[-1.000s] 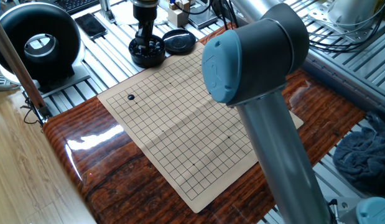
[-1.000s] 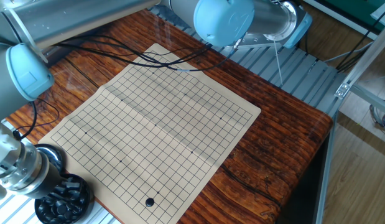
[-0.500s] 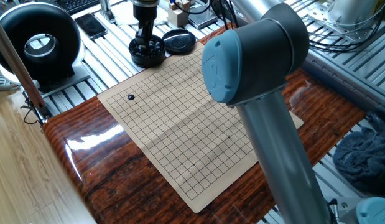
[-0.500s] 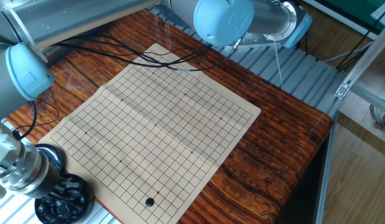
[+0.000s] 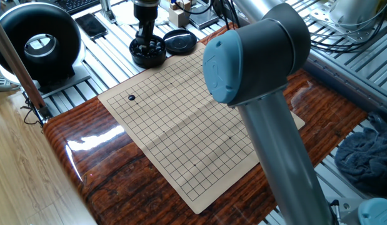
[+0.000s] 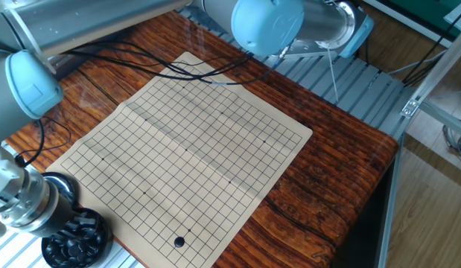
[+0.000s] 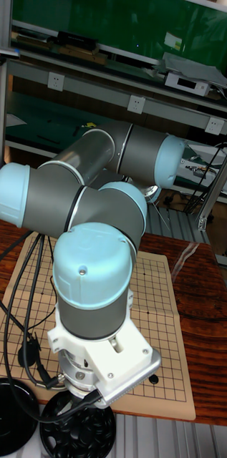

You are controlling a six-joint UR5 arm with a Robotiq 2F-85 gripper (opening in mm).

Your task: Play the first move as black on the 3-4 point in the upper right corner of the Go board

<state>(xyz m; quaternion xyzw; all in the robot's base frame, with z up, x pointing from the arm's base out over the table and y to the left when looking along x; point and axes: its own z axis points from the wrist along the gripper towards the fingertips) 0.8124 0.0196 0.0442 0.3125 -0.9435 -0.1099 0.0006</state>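
Tall fixed view: your arm's grey-and-blue joints block most of the tan gridded Go board [image 5: 180,119]. Gripper [image 5: 146,39] sits down in the round black stone bowl [image 5: 148,55]; jaws hidden, can't tell. One black stone [image 5: 132,97] lies on the board's near-right corner region; glossy wood table [image 5: 105,169] beneath.

Honestly no readable text anywhere here, no labels, brands or numbers. The Go board [image 5: 180,119] only has its plain grid lines and dots printed on it. There might be print on the boxes on the shelf [image 7: 188,75] in the tall view, but it's too blurry to tell.
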